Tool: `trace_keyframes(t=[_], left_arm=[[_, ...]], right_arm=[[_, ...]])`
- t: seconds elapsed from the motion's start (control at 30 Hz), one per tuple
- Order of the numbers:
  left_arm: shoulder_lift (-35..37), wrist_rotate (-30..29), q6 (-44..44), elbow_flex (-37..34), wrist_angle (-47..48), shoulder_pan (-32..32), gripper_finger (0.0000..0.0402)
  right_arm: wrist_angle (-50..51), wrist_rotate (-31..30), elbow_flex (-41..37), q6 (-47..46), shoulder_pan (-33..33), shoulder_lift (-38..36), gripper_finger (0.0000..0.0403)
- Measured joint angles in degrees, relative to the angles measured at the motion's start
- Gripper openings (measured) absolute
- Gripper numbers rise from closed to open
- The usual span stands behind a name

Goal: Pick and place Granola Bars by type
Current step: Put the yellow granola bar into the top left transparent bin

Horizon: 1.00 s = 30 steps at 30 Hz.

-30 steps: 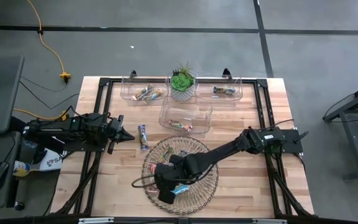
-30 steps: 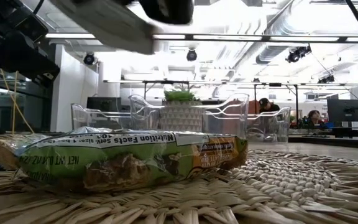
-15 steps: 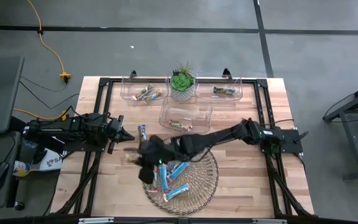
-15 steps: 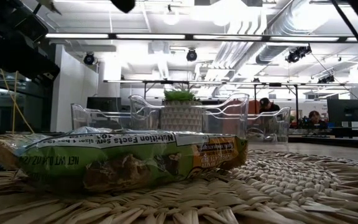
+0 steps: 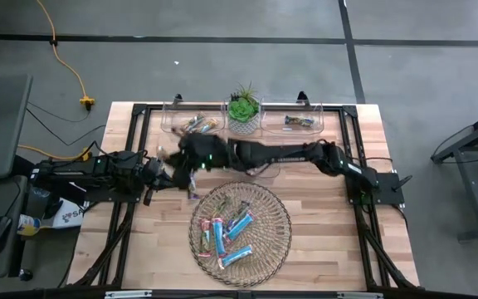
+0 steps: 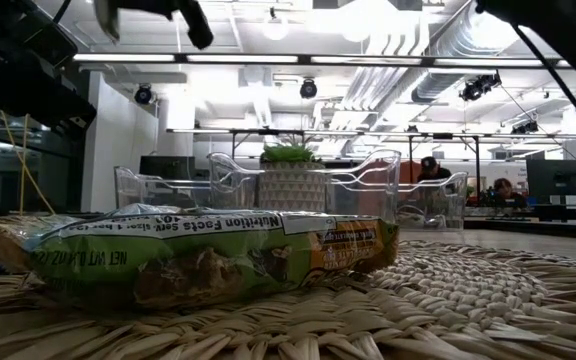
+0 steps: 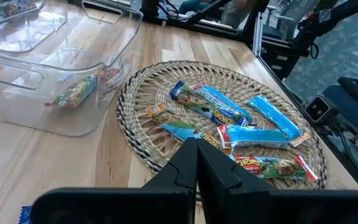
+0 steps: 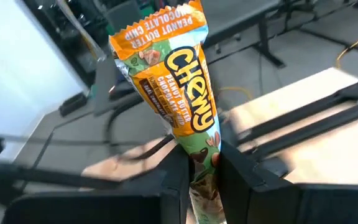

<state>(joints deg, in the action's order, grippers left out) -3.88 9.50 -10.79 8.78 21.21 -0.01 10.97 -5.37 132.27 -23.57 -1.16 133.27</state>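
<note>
My right gripper reaches across the table, above its left part, just near of the far-left clear bin. It is shut on an orange and green Chewy granola bar. The left gripper is shut and empty, and waits level over the table's left side. Several blue, red and green wrapped bars lie flat in the round wicker tray. One green bar shows close up in the low view. Another bar lies flat on the wood between the grippers. My right gripper pinches the Chewy bar between its two fingers by one end of the wrapper. The rest of the bar sticks out past the fingertips, lifted clear of the table and tray.
A potted plant stands between the two far bins; the far-right bin and the middle bin each hold a bar. The right arm lies over the middle bin. Bare wood shows on the table's right part.
My right gripper has risen from the near-left part of the wicker tray with the Chewy bar. It swung toward the table's far-left, and now stands close to the far-left bin. The bar is lifted clear of the tray.
</note>
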Motion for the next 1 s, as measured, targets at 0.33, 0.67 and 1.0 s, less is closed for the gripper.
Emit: trace_keyframes(t=[0.33, 0.67, 1.0], left_arm=[[0.0, 0.0, 0.0, 0.0, 0.0, 0.0, 0.0001], [0.0, -0.2, 0.0, 0.0, 0.0, 0.0, 0.0001], [0.0, -0.2, 0.0, 0.0, 0.0, 0.0, 0.0001]], right_arm=[[0.3, 6.4, 0.0, 6.7, 11.1, 0.0, 0.0055], [14.1, 10.0, 0.0, 18.6, 20.7, 0.1, 0.0055], [16.9, 12.0, 0.0, 27.7, 25.3, 0.6, 0.0055]])
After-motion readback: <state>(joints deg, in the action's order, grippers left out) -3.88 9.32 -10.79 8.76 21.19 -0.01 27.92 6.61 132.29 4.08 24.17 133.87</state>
